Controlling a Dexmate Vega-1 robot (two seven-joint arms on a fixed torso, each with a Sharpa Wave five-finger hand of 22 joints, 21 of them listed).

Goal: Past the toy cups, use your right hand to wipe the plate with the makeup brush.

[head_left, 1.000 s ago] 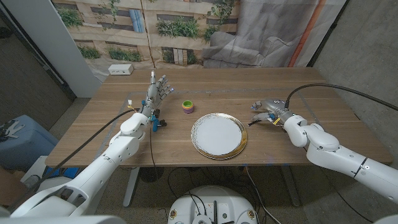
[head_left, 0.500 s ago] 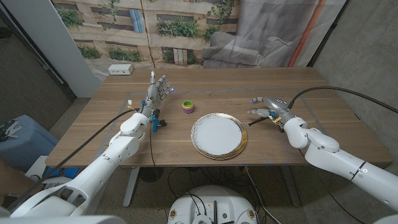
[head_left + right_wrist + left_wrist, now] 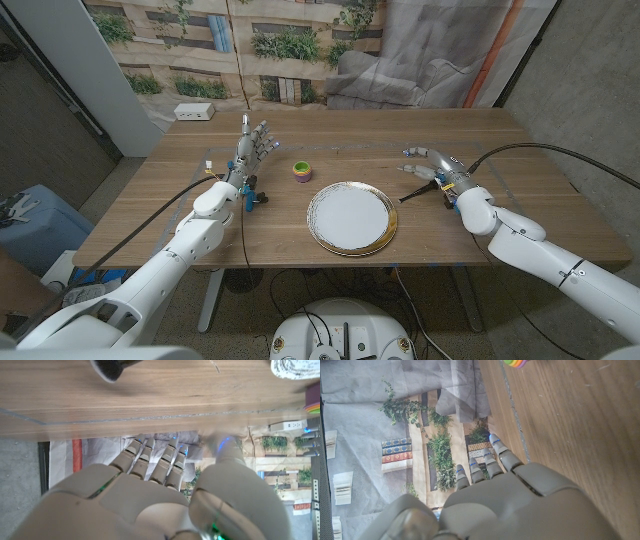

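While the makeup brush (image 3: 417,191) lies on the desk (image 3: 500,150) at the plate's (image 3: 351,218) three o'clock, ungripped, the right hand (image 3: 432,166) is held open-fingered above it; it is withdrawing from the brush.

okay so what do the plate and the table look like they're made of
The plate looks like glazed ceramic or glass: a smooth white centre with a patterned gold-coloured rim; which one cannot be told. The table looks like wood or wood veneer with a matte finish: brown planks with visible grain lines.
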